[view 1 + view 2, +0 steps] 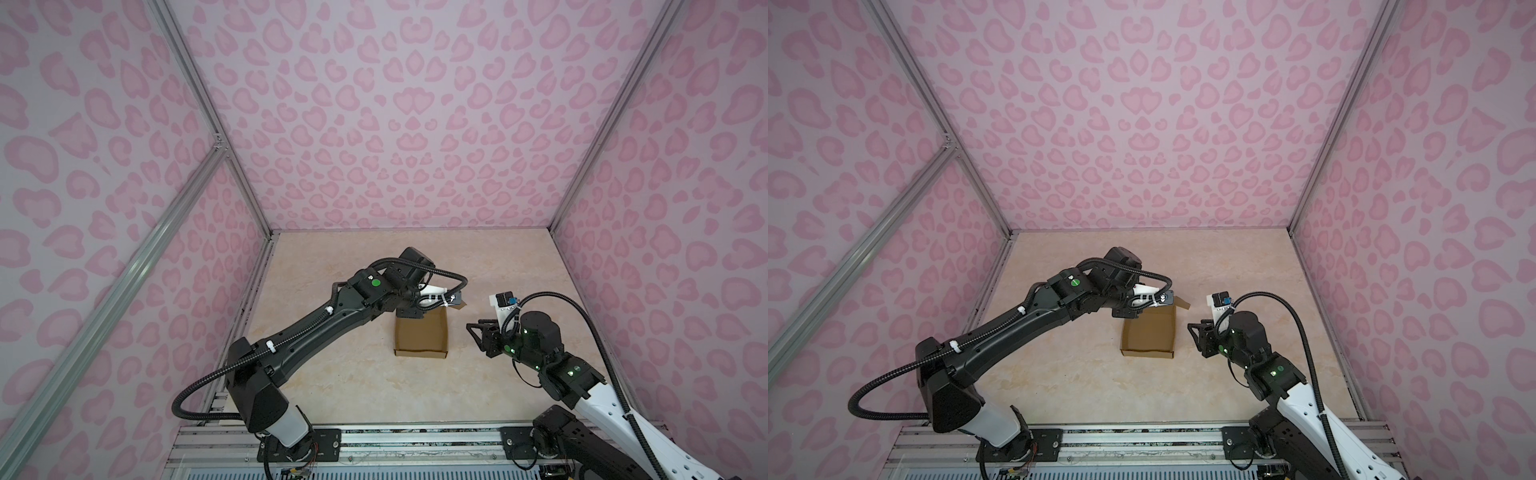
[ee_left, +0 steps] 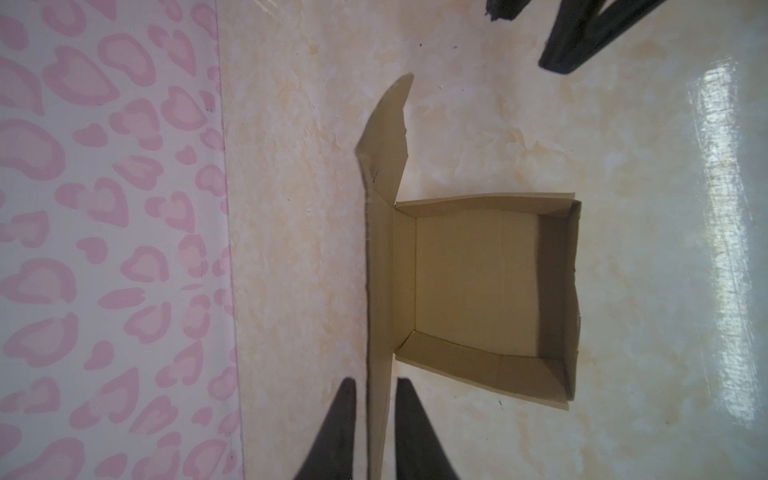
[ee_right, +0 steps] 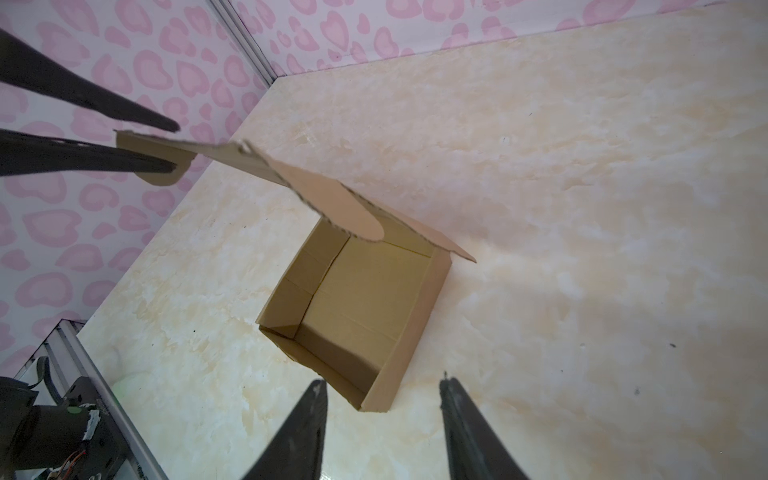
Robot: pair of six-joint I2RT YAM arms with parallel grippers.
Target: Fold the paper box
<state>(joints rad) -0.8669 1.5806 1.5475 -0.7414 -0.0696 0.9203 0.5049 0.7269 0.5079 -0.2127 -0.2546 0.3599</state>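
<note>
The paper box (image 1: 422, 336) (image 1: 1148, 334) sits mid-table as a shallow open brown tray with its walls up. Its lid flap (image 2: 380, 291) (image 3: 332, 195) stands up at the far edge, with a rounded ear tab (image 1: 455, 306) sticking out on the right. My left gripper (image 1: 409, 312) (image 2: 376, 380) is at that far edge. It is open a little, with the flap's end between its fingers (image 3: 124, 162) and a thin gap showing. My right gripper (image 1: 478, 332) (image 3: 384, 380) hovers open just right of the box's near right corner, holding nothing.
Pink patterned walls (image 1: 415, 124) with aluminium posts close in the beige marbled table (image 1: 332, 374) at the back and on both sides. A metal rail (image 1: 415, 440) carrying both arm bases runs along the front edge. The left arm's forearm (image 1: 316, 328) crosses the table's left half.
</note>
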